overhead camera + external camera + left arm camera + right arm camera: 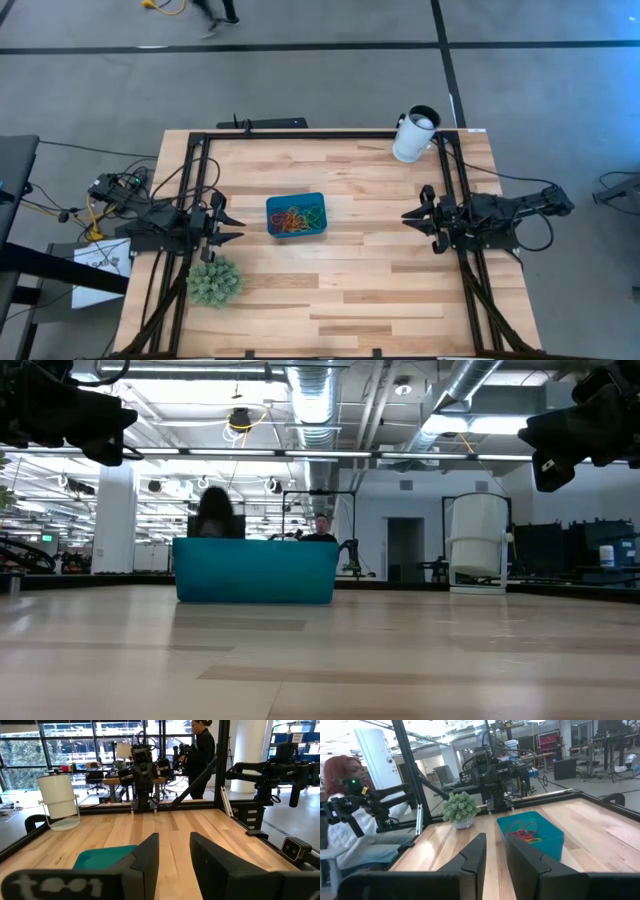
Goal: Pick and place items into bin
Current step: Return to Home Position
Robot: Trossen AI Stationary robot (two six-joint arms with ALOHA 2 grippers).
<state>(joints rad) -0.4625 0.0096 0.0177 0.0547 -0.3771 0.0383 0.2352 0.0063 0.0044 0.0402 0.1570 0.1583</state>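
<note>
Left gripper [235,228] and right gripper [412,220] hang over the desk's left and right edges, fingers parted and empty. Loops [296,221] lie heaped in the bin [271,206] mid-desk. The likeliest risk is the left arm brushing the potted plant [213,282] just beside it.

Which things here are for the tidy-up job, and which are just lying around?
For the job: rubber bands, lying in the blue bin; left gripper and right gripper, open, waiting at the table's sides.
Just lying about: green potted plant, white cup.
</note>
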